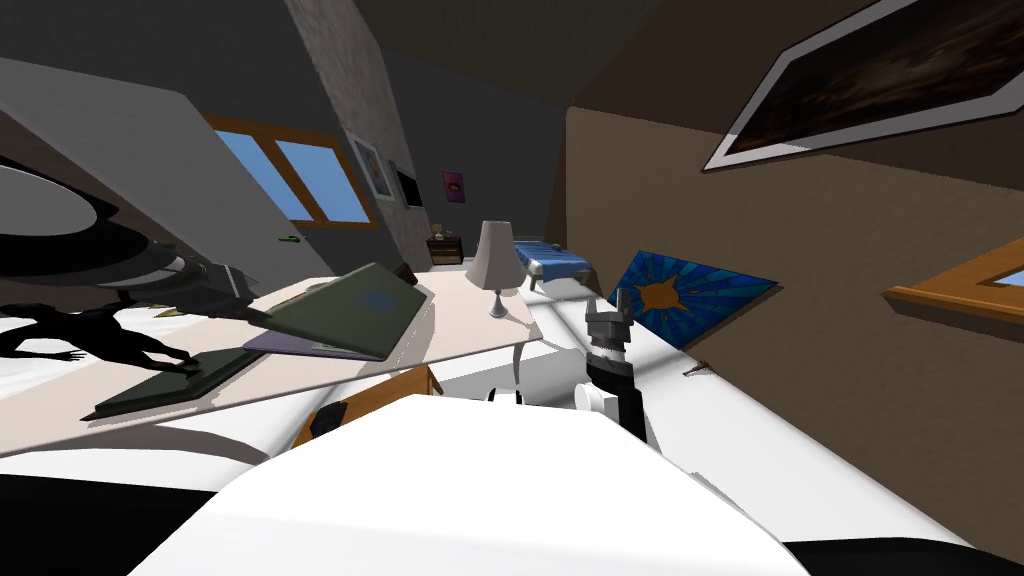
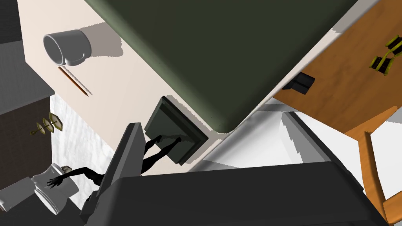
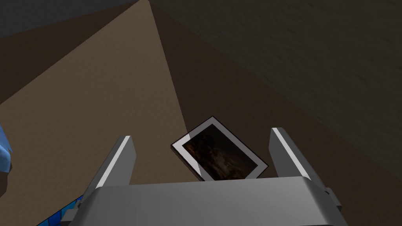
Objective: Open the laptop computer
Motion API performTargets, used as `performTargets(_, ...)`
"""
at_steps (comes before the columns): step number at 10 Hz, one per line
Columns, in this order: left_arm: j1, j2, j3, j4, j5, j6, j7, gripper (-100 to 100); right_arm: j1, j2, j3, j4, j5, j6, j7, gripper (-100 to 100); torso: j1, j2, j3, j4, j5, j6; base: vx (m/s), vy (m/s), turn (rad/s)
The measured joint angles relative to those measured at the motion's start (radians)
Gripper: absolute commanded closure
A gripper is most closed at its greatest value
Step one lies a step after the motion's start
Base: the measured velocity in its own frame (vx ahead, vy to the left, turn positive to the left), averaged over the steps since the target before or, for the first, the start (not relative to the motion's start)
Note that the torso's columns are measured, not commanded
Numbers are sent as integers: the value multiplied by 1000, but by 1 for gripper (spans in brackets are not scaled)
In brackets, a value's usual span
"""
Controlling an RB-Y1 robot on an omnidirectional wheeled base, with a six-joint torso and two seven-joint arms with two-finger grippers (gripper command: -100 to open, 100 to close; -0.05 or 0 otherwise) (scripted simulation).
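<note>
Cream desk [image 1: 470,330], brown walls. Laptop [image 1: 345,310] half-raised near the desk's front edge. Lamp [image 1: 492,262] beyond laptop, figurine base [image 2: 176,131] just beside its corner. Left pincer [image 2: 210,121] wide, lid corner between fingers. Right pincer [image 1: 608,310] wide, well apart from laptop.

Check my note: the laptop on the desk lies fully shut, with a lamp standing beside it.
Not shut: in the head view the laptop has its lid raised partway. It lies on the desk, the lamp standing beside it.

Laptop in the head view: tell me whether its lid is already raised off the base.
Yes, the laptop sits partly open, its dark green lid tilted up off the pale purple base.
</note>
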Motion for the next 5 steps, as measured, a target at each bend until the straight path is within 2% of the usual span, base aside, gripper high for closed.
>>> performTargets(5, 0, 0, 0, 0, 0, 0, 0, 0, 0, 0, 0, 0, 0, 0, 0, 0, 0, 1, 0, 0, 0, 0, 0, 0, 0)
